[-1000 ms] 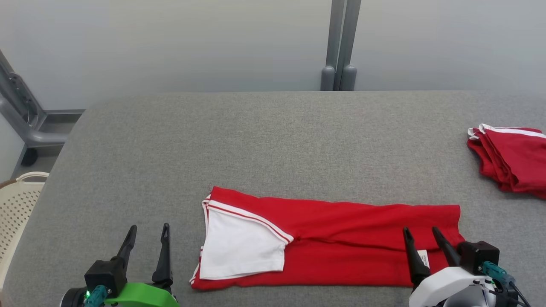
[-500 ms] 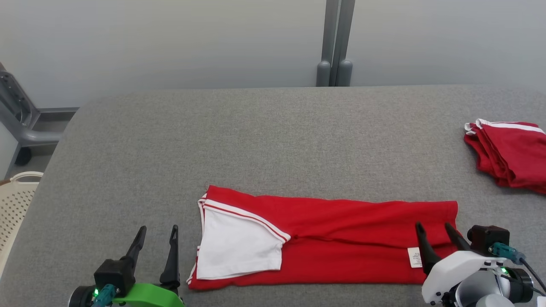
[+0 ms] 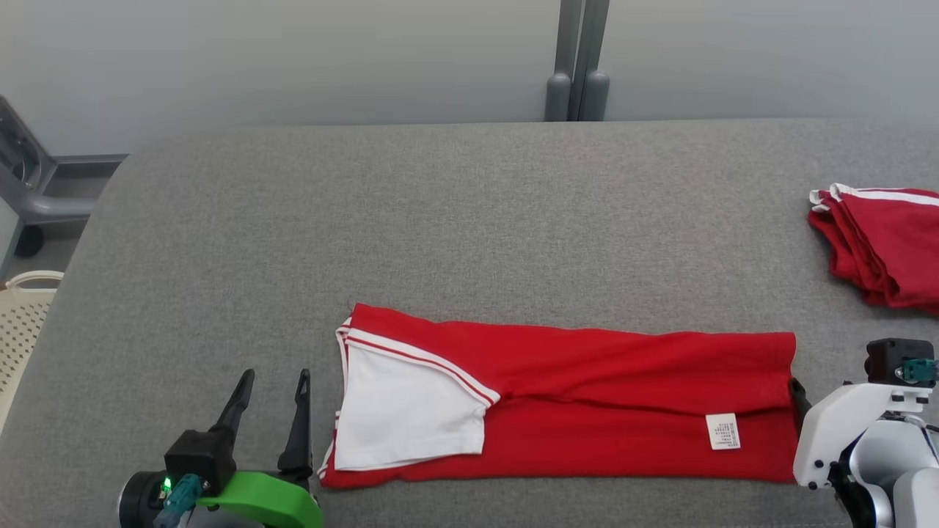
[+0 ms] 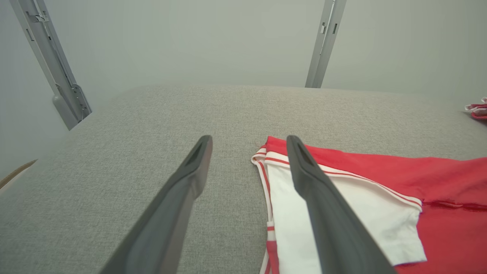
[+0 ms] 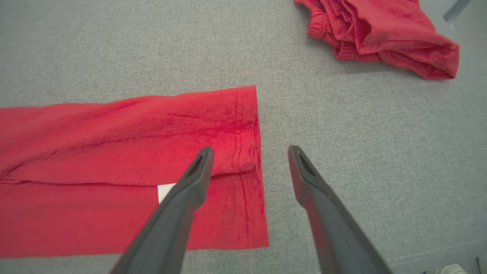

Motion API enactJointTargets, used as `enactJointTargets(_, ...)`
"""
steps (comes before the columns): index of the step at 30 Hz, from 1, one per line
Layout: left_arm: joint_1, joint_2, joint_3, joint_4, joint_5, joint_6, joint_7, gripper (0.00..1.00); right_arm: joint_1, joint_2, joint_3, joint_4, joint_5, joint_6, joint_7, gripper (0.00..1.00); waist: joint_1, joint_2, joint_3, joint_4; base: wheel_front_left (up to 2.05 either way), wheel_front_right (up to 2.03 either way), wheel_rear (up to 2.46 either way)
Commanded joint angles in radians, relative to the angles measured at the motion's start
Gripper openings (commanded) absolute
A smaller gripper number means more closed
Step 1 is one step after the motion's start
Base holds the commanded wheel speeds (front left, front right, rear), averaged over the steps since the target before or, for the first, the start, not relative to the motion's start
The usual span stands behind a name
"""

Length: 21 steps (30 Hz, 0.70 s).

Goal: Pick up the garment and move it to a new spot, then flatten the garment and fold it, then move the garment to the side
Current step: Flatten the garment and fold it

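Near edge, head view: the left gripper [image 3: 276, 375] sits at lower left. Its two dark fingers are spread with nothing between them. Its green shell [image 3: 257, 502] is cut off by the bottom of the frame. It lies just beside the left end of the garment [image 3: 587, 396]. In the left wrist view one finger overlaps the cloth in the picture, and contact cannot be judged.

Lower right: the right gripper [image 5: 250, 150] is largely hidden in the head view behind its own white wrist housing [image 3: 836, 425], with one dark tip showing at the garment's right edge. The right wrist view gives fingers wide apart and empty, one above the hemmed corner, the other over bare table [image 3: 440, 220]. Touching the cloth or not: cannot tell.

The garment is a long red strip, folded lengthwise and lying flat along the near side of the grey table. A white panel [image 3: 411, 418] with striped trim is at its left end and a small label [image 3: 722, 431] near its right end. The print is too small to read.

Room: there is broad bare surface beyond the strip up to the far edge, and also to its left.

Far right: a second red garment [image 3: 888, 242], folded, is cut off by the frame and well apart from the strip. Left, off the table: a pale perforated basket [image 3: 22, 323], partly cut off. Beyond the far edge are twin grey posts [image 3: 576, 66].
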Motion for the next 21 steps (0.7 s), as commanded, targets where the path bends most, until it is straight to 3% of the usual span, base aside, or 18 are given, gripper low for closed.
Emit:
enactJointTargets(1,-0.021,-0.002,0.000,-0.006,0.008,-0.004,-0.003,1.00,-0.020,-0.002,-0.013,-0.005,-0.018,0.000,0.011,1.00,0.0000,0.0000,0.022,0.006,0.00,0.00,0.00)
enactJointTargets(12,-0.056,-0.007,-0.004,-0.010,0.022,-0.009,-0.003,1.00,-0.071,-0.002,-0.075,0.078,-0.051,0.000,0.069,1.00,0.0000,0.0000,0.082,0.027,0.00,0.00,0.00)
enactJointTargets(21,-0.060,-0.005,0.000,-0.002,0.024,-0.010,-0.003,1.00,-0.082,-0.003,-0.083,0.140,-0.034,0.000,0.051,1.00,0.0000,0.0000,0.094,0.032,0.00,0.00,0.00)
